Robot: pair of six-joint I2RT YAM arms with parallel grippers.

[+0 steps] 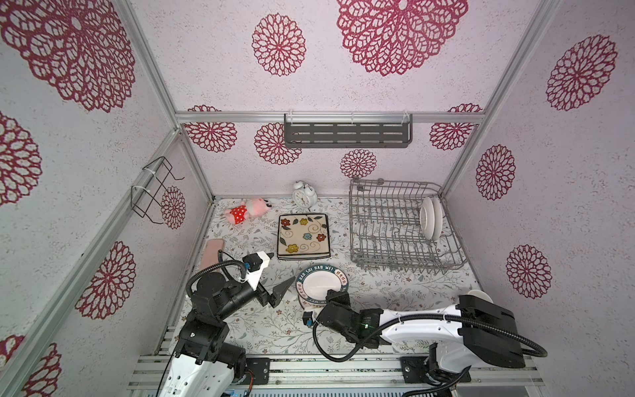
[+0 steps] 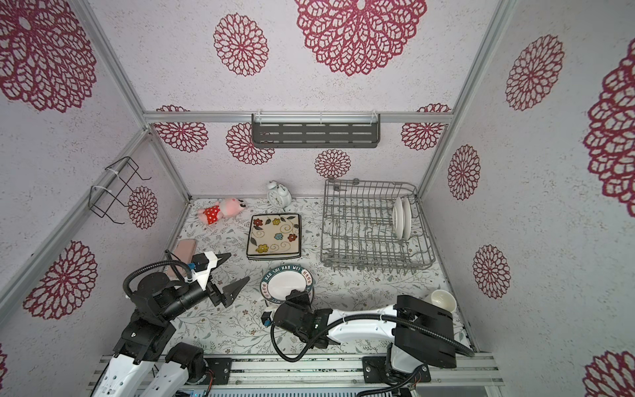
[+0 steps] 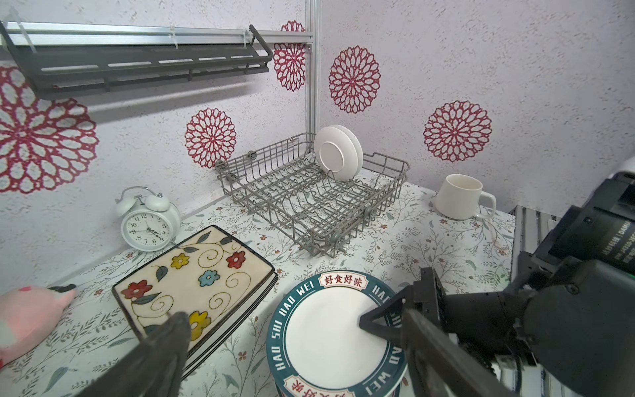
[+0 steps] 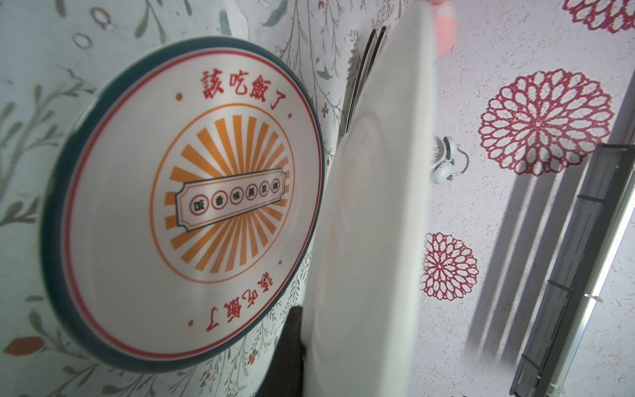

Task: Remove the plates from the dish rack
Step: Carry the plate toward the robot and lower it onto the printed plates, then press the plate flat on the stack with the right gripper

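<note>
My right gripper (image 1: pixel 332 295) is shut on the near rim of a round white plate with a teal lettered rim (image 1: pixel 318 283). That plate hangs tilted just over a round sunburst-printed plate (image 4: pixel 185 199) lying on the table. The left gripper (image 1: pixel 278 271) is open and empty, just left of the held plate (image 3: pixel 330 337). In the grey wire dish rack (image 1: pixel 388 240) at the back right, two white round plates (image 1: pixel 431 218) stand upright at the right end. A stack of square flower-painted plates (image 1: pixel 303 235) lies on the table left of the rack.
An alarm clock (image 1: pixel 304 194) and a pink plush toy (image 1: pixel 245 211) sit by the back wall. A pink flat case (image 1: pixel 213 252) lies at the left edge, and a cream mug (image 3: pixel 460 196) stands near the right wall. A dark shelf (image 1: pixel 347 132) and a wire holder (image 1: pixel 154 187) hang on the walls.
</note>
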